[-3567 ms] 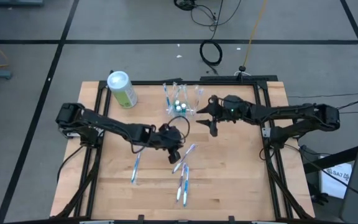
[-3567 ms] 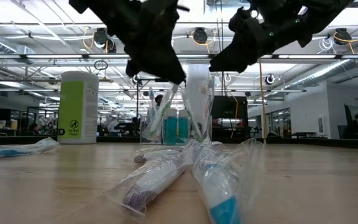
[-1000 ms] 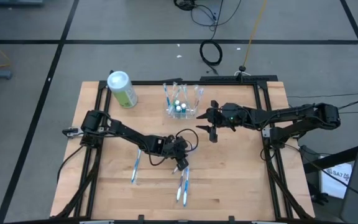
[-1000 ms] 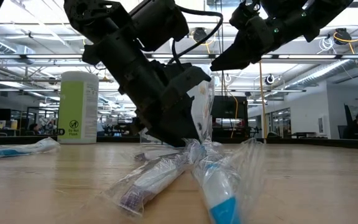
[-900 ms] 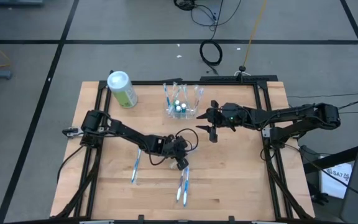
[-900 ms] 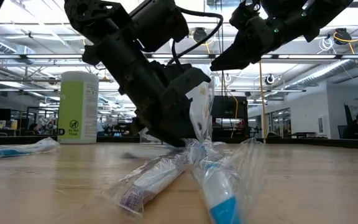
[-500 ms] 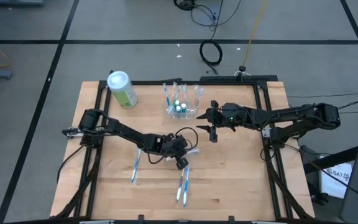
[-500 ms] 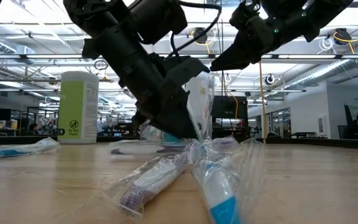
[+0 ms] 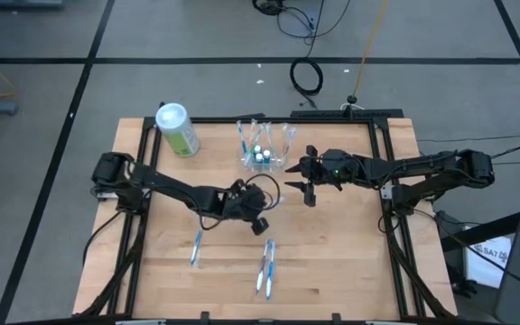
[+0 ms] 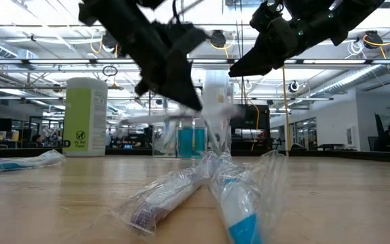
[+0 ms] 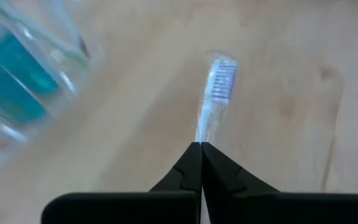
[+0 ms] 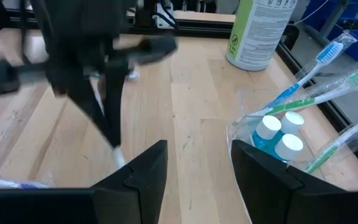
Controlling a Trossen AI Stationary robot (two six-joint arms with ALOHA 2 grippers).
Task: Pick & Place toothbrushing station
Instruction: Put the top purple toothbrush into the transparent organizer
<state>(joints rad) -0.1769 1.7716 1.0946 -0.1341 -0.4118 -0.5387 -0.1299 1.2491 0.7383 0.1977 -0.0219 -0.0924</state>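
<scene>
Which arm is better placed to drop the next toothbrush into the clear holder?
Left: the left gripper is shut on a wrapped toothbrush, lifted near the holder. The right gripper hangs open and empty.

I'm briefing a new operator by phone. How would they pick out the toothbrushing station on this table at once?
Start at the wooden table and look along its far edge, to the green-and-white canister. Right of it, near the middle of that edge and just ahead of the right gripper, stands the toothbrushing station. Unlike the opaque canister, it is clear plastic, with toothbrushes standing upright in it.

Clear glossy plastic holder (image 9: 262, 153) on matt wooden table (image 9: 332, 262)
</scene>
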